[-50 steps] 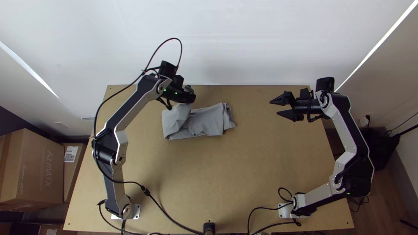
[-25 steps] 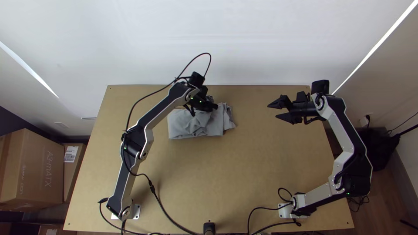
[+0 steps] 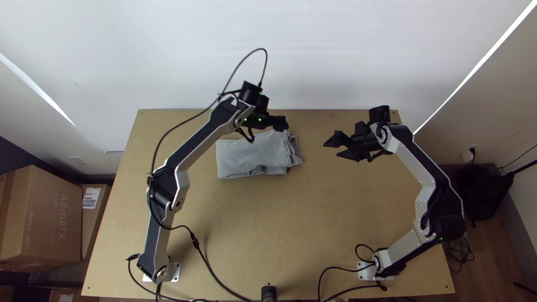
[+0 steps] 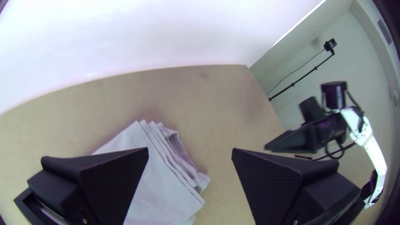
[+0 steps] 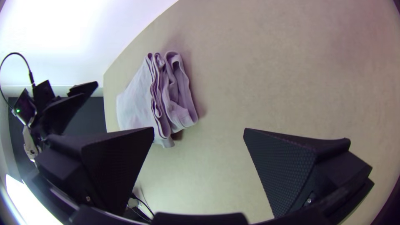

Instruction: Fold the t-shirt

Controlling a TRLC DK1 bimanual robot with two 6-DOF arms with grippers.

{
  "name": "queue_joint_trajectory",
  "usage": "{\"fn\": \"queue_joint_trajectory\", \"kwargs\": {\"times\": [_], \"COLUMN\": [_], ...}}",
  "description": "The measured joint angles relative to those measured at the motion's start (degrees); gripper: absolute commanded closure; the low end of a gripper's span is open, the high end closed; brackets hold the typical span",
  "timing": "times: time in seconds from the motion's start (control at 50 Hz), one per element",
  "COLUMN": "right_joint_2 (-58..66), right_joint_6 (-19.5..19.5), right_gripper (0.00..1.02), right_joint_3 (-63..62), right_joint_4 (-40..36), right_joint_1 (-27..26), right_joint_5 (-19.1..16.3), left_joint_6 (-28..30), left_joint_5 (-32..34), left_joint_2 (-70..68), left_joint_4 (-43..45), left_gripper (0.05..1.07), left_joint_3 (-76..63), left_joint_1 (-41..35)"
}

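Note:
In the top view my left gripper (image 3: 283, 124) is above the far right corner of the grey t-shirt (image 3: 251, 154), which lies folded in a flat rectangle with layered edges at its right end. The left wrist view shows my left gripper (image 4: 190, 152) open over the table beside the shirt's layers (image 4: 160, 187), holding no cloth. My right gripper (image 3: 332, 146) stands to the right of the shirt in the top view. In the right wrist view my right gripper (image 5: 198, 131) is open and empty, with the stacked folds (image 5: 156, 100) beyond it.
The light wooden table (image 3: 268, 223) extends in front of the shirt and to its right. A white wall (image 3: 268, 56) rises behind the far edge. Black cables run along the near edge, and cardboard boxes (image 3: 42, 218) stand to the left of the table.
The left gripper moved right, let go of the cloth and rose a little; the part it held now lies flat over the rest. The right arm shifted left toward the shirt.

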Motion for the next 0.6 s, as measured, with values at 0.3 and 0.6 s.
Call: {"fn": "queue_joint_trajectory", "kwargs": {"times": [0.3, 0.6], "right_joint_2": [8.8, 17.6], "right_joint_6": [-2.8, -4.0], "right_gripper": [0.03, 0.03], "right_joint_3": [7.7, 14.2], "right_joint_4": [0.3, 7.4], "right_joint_1": [6.4, 9.9], "right_joint_5": [-0.1, -0.5], "left_joint_6": [3.2, 5.7], "left_joint_5": [-2.4, -5.9], "left_joint_2": [-12.5, -22.8], "left_joint_4": [-5.1, -11.3], "left_gripper": [0.10, 0.10], "left_joint_3": [-2.5, -3.8], "left_joint_1": [9.0, 18.1]}}
